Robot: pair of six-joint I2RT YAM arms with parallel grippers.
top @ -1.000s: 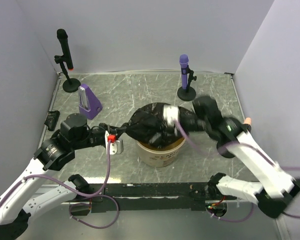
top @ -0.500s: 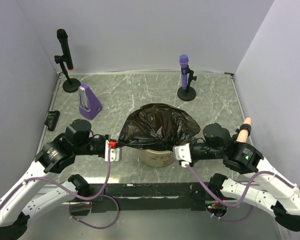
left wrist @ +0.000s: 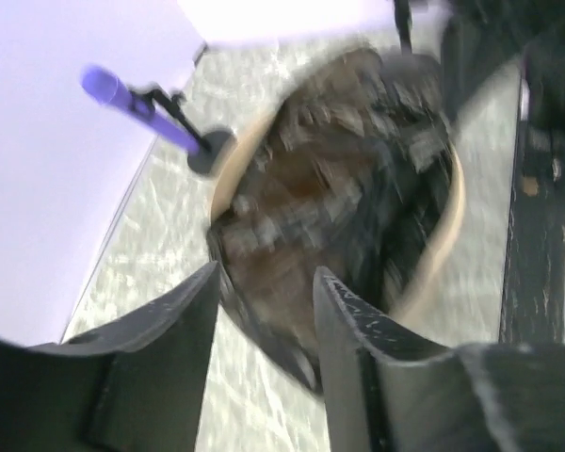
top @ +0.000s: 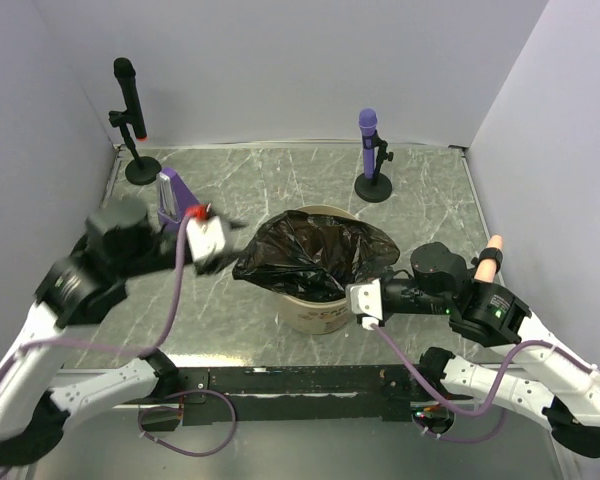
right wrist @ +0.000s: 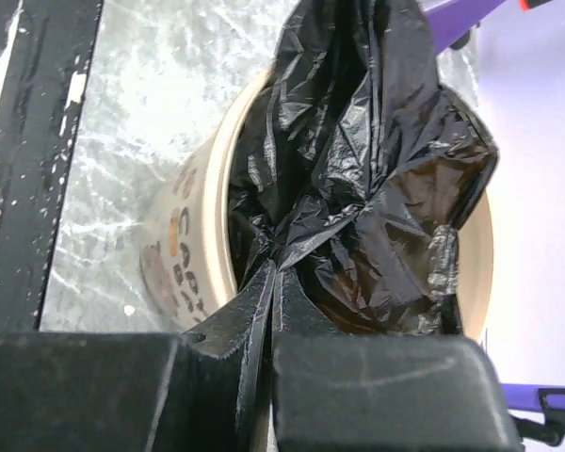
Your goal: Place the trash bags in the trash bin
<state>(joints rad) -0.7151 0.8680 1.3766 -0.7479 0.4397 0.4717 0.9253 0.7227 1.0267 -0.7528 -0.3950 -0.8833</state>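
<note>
Over on my left side, the left gripper [left wrist: 266, 282] has just let go. A second ago it was pressed together on the left edge of the trash bag [top: 315, 255], low and close to the trash bin [top: 320, 318]. Now its fingers [left wrist: 174, 339] stand spread with nothing between them. The arm has swung up and away toward the purple metronome [top: 170, 195], fast enough that both its own camera and the overhead view blur. Through the gap I see the bag and the tan rim below me.

My right gripper [right wrist: 275, 282] has not changed its hold: its jaws are pressed together on a gathered fold of the black film at the bin's near right edge. It had pulled back to this spot half a second ago.

The bag sits in the mouth of the bin, bunched and puffed up. Most of its crinkled body is inside or resting on the rim, and a flap droops over the left side where I released it. The rim shows at the back and along the near side.

I judge the job nearly done but not finished. With the left side free, the film should settle. The right pinch is now the only thing holding the bag up, so releasing it, perhaps after a push down, looks like the next move. The overhanging flap could spring the bag back out.
</note>
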